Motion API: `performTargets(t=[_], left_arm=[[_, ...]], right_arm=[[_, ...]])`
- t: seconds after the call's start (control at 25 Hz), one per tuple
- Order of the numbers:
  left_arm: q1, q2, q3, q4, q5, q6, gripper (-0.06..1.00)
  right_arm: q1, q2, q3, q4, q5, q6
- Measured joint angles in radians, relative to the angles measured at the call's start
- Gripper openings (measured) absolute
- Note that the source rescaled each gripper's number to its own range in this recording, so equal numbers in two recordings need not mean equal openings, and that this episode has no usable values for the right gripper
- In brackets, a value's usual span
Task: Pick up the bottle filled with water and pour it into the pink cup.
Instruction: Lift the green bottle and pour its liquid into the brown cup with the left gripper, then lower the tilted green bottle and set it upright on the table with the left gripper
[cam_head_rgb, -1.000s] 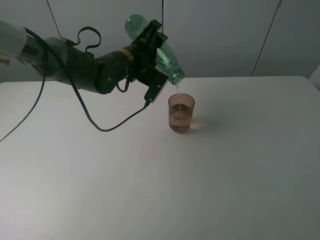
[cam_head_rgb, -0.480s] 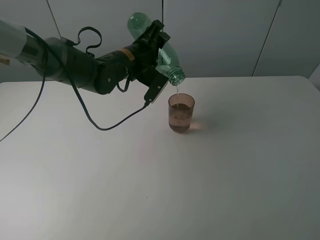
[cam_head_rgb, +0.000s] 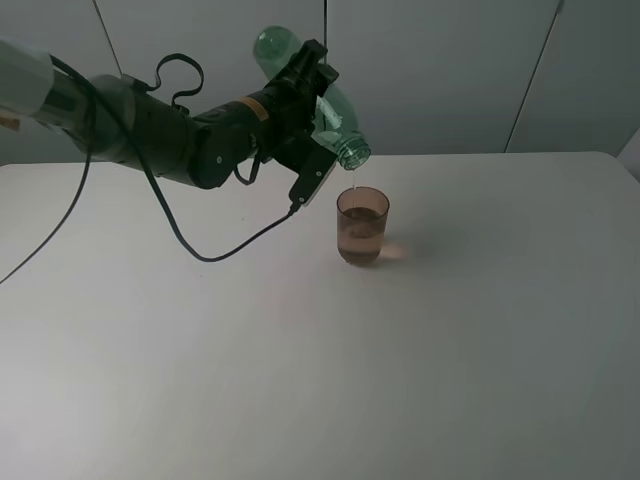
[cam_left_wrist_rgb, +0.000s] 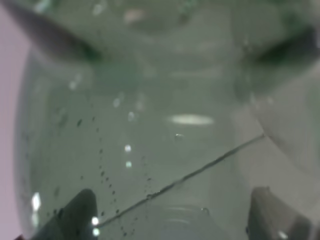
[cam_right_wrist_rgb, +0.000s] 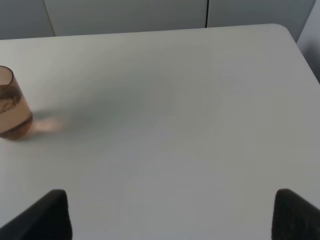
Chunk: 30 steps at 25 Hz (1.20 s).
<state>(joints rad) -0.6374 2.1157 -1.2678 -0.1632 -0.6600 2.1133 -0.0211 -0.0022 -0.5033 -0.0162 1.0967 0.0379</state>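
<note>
The left gripper (cam_head_rgb: 314, 115) clamped the bottle (cam_head_rgb: 341, 126), tipped mouth-down over the cup (cam_head_rgb: 362, 226) near the table's (cam_head_rgb: 450, 360) far edge, possibly dripping. The right gripper's (cam_right_wrist_rgb: 170, 215) fingers stood wide apart.

We saw the transparent green bottle (cam_head_rgb: 336, 118) uncapped and tipped steeply in the air, base high, open mouth pointing down just above the pink cup (cam_head_rgb: 362, 226). Droplets beaded its wall. The translucent cup stood upright on the white table (cam_head_rgb: 480, 330), holding water.

left arm (cam_head_rgb: 160, 145) raised, wrist rolled down (left jaws clamped) | right jaws spread wide
</note>
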Motion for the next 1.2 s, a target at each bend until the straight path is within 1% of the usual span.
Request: performTargets(t=[0.08, 0.16, 0.28, 0.32, 0.4, 0.52, 0.64, 0.72, 0.8, 0.88, 1.04, 1.12, 1.2], left_arm=[[0.000, 0.000, 0.000, -0.029, 0.000, -0.002, 0.03], [0.000, 0.000, 0.002, -0.041, 0.000, -0.027, 0.03], [-0.003, 0.000, 0.016, -0.048, 0.000, -0.119, 0.03], [-0.007, 0.000, 0.020, -0.051, 0.000, -0.162, 0.03], [-0.014, -0.002, 0.020, -0.057, 0.000, -0.276, 0.03], [-0.024, -0.024, 0.020, -0.098, 0.028, -0.463, 0.03], [-0.033, -0.064, 0.020, -0.170, 0.100, -0.603, 0.03], [-0.033, -0.098, 0.020, -0.203, 0.174, -0.720, 0.03], [-0.033, -0.136, 0.020, -0.219, 0.244, -0.873, 0.03], [-0.033, -0.170, 0.020, -0.225, 0.320, -0.978, 0.03], [-0.011, -0.211, 0.020, -0.232, 0.473, -1.120, 0.03], [-0.002, -0.217, 0.020, -0.234, 0.538, -1.152, 0.03], [0.007, -0.219, 0.020, -0.236, 0.575, -1.176, 0.03]], right_arm=[[0.000, 0.000, 0.000, 0.000, 0.000, 0.000], [0.000, 0.000, 0.000, 0.000, 0.000, 0.000], [0.000, 0.000, 0.000, 0.000, 0.000, 0.000], [0.000, 0.000, 0.000, 0.000, 0.000, 0.000], [0.000, 0.000, 0.000, 0.000, 0.000, 0.000], [0.000, 0.000, 0.000, 0.000, 0.000, 0.000], [0.000, 0.000, 0.000, 0.000, 0.000, 0.000], [0.000, 0.000, 0.000, 0.000, 0.000, 0.000], [0.000, 0.000, 0.000, 0.000, 0.000, 0.000], [0.000, 0.000, 0.000, 0.000, 0.000, 0.000], [0.000, 0.000, 0.000, 0.000, 0.000, 0.000], [0.000, 0.000, 0.000, 0.000, 0.000, 0.000], [0.000, 0.000, 0.000, 0.000, 0.000, 0.000]])
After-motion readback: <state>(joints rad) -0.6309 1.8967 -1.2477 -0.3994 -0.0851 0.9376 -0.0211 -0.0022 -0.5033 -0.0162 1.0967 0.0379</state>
